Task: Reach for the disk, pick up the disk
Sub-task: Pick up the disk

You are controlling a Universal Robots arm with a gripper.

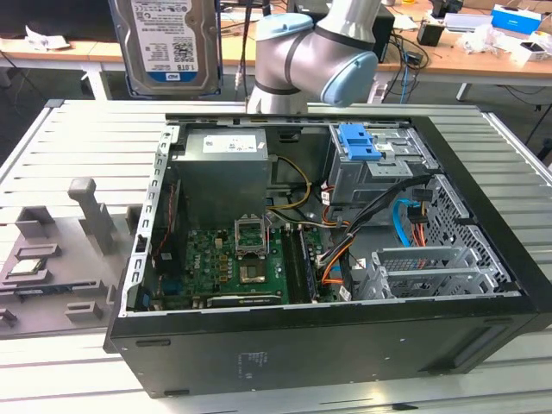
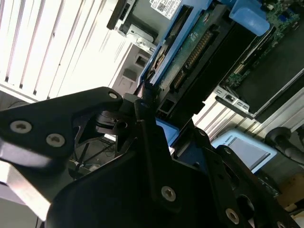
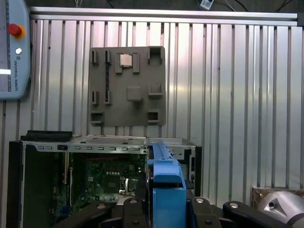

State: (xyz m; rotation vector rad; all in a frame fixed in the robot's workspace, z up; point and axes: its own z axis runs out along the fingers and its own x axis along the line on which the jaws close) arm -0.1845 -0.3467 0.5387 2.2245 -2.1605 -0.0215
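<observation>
Looking through my cameras, I think the job is just about done. The disk (image 1: 170, 43) is up in the air, high over the open case (image 1: 302, 362), and it touches neither the case nor the table (image 1: 69, 147). In the exterior view it hangs near the top, on that view's left of the arm (image 1: 319, 52), with its label side facing the camera. In the second wrist view the gripper (image 2: 149, 102) is clamped on one end of the disk (image 2: 199, 52), with its jaws pressed against the two sides. In the first wrist view the blue edge of the disk (image 3: 166, 190) stands up between the black halves of the gripper (image 3: 166, 211), and the case (image 3: 42, 142) lies well below. So the reach is done and the lift looks done too. I see nothing of this task left to do. As for writing, the disk has a white and blue label with bar codes and rows of print, which I will not read out. The silver box (image 1: 226, 172) inside the case has a white sticker with tiny print I cannot make out. The control box (image 3: 12, 47) with the red button also has a line of print. The grey tray (image 3: 127, 99) has no writing that I can see, just a small chip (image 3: 126, 60) and a long thin memory stick sitting in it.
</observation>
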